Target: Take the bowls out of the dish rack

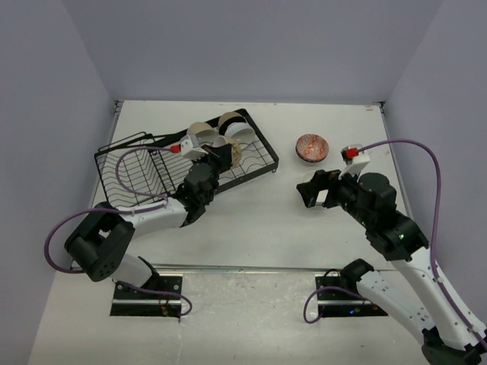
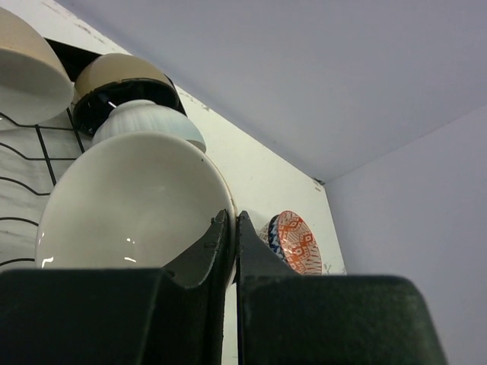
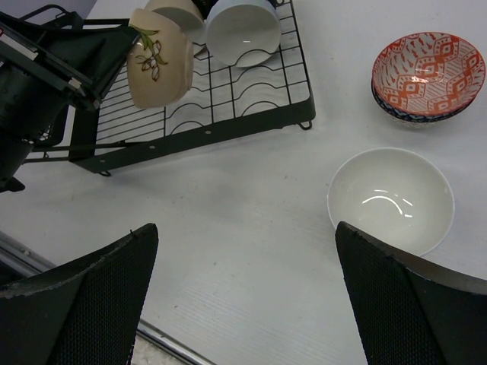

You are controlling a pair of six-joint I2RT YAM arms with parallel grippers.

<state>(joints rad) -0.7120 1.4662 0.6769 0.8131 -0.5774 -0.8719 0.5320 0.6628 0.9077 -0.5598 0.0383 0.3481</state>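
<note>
Two bowls are out on the table [image 1: 251, 228], right of the dish rack [image 1: 133, 171]: a patterned bowl [image 1: 312, 148] farther off and a plain white bowl [image 3: 392, 198] nearer, below my right gripper [image 3: 243, 236], whose fingers are spread wide and empty. My left gripper [image 2: 232, 220] is pinched onto the rim of a white-lined bowl [image 2: 133, 201] at the rack's far right end; I can't tell if it's lifted clear. Beyond it I count three more bowls [image 2: 122, 80], so I judge us under halfway.
</note>
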